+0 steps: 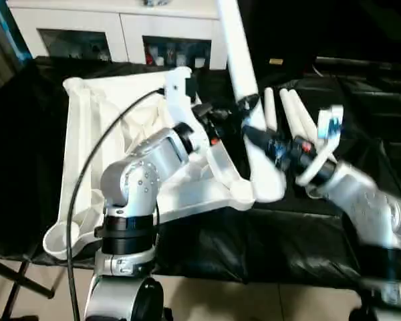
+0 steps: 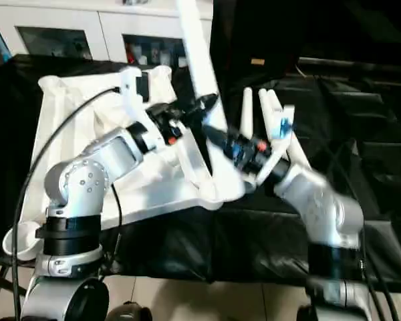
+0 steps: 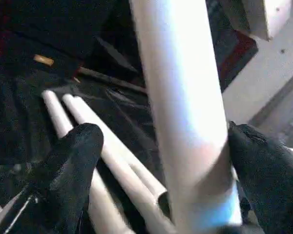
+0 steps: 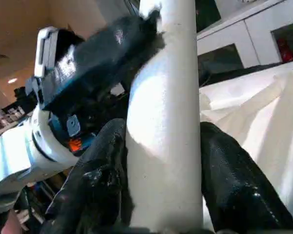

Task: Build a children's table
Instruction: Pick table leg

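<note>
STEP: seating first leg | ITEM: table leg point(image 1: 244, 100) held in the air near corner socket of upturned tabletop point(image 1: 93, 134) on desk | right end effector point(image 4: 161, 175) gripping leg; left end effector point(image 3: 156, 161) straddling it, fingers spread | spare legs point(image 1: 291, 110) lying beside | NEXT: pressing leg squarely down.

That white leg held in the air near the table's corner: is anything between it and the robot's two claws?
Nothing visible. The right gripper is closed on the leg, and the left gripper stands open with the leg between its fingers.
</note>
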